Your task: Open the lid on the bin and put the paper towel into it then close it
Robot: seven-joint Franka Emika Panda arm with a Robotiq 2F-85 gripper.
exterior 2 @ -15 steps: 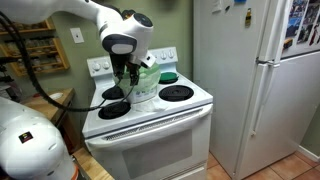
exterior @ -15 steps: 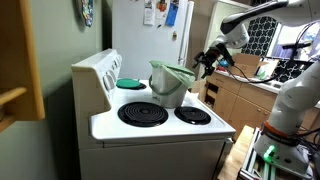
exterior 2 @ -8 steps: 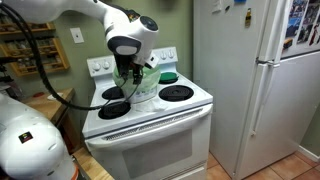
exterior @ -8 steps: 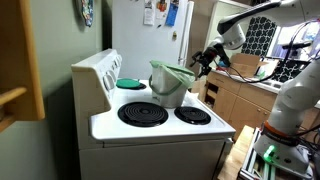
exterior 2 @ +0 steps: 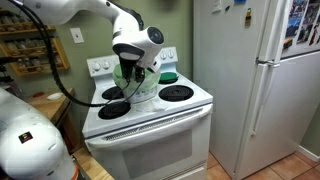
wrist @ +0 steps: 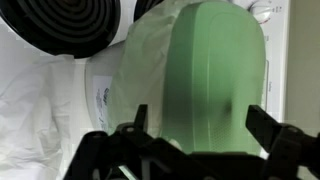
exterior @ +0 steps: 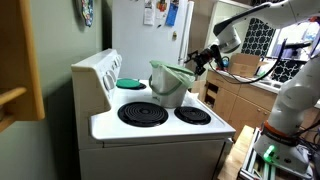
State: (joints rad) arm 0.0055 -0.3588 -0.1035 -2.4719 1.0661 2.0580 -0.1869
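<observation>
In an exterior view we see the bin (exterior: pixel 172 94) standing on the white stove (exterior: pixel 160 130), behind the two front burners and well back from the front edge. Its lid (exterior: pixel 172 70) covers the top at a slant; whether it is fully seated we cannot tell. The gripper (exterior: pixel 198 62) hangs in the air just beside the lid's edge, on the side away from the control panel. It is too small here to judge the gap between its fingers. A flat teal dish (exterior: pixel 130 83) lies on the far side of the bin, near the panel, and the fridge (exterior: pixel 140 35) stands behind. There is open air above the large burner (exterior: pixel 143 114) and off the stove's outer side, where the arm comes in. In an exterior view from the front, the arm's wrist hides part of the bin (exterior 2: pixel 143 92). The dish (exterior 2: pixel 168 77) lies just beside it, and the burner (exterior 2: pixel 177 93) in front is uncovered. In the wrist view the lid (wrist: pixel 215 70) fills the middle, its rounded edge near a burner coil (wrist: pixel 75 25). The gripper (wrist: pixel 200 135) is spread wide, with one dark finger (wrist: pixel 135 122) on each side of the lid. We cannot tell whether they touch it.
</observation>
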